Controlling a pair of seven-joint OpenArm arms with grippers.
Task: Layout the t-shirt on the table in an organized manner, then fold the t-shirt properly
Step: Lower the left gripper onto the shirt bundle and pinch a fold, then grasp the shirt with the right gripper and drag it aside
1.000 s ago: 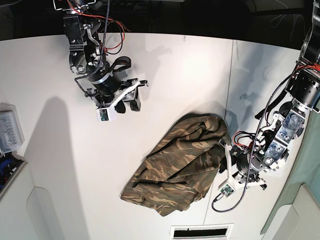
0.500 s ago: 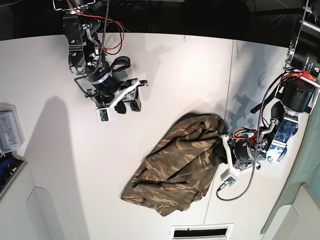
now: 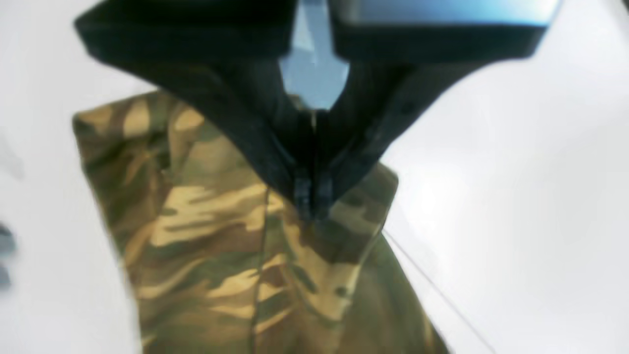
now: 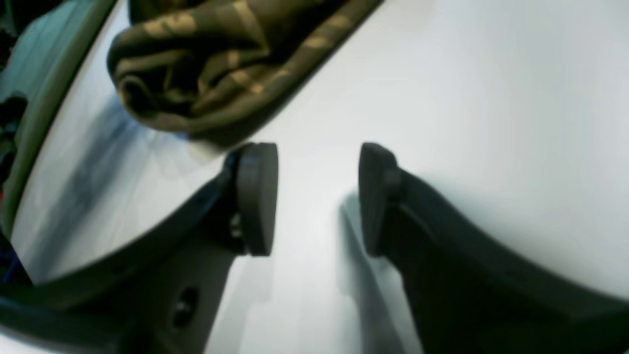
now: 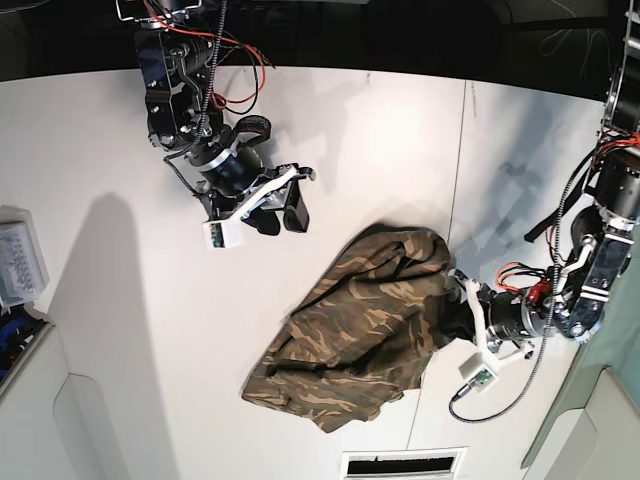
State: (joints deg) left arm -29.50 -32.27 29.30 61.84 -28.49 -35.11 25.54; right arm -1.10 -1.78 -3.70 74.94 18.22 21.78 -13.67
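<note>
Left tool [image 3: 312, 199] clamped on one t-shirt [image 5: 360, 330]; right tool [image 4: 317, 199] agape above one table [image 5: 100, 300].

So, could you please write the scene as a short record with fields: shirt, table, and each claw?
shirt: t-shirt, crumpled in a heap, not laid out
table: table, white, with a thin seam
left claw: left claw, shut on the shirt's edge
right claw: right claw, open, empty, over bare table, apart from the shirt
fold: not yet begun
</note>
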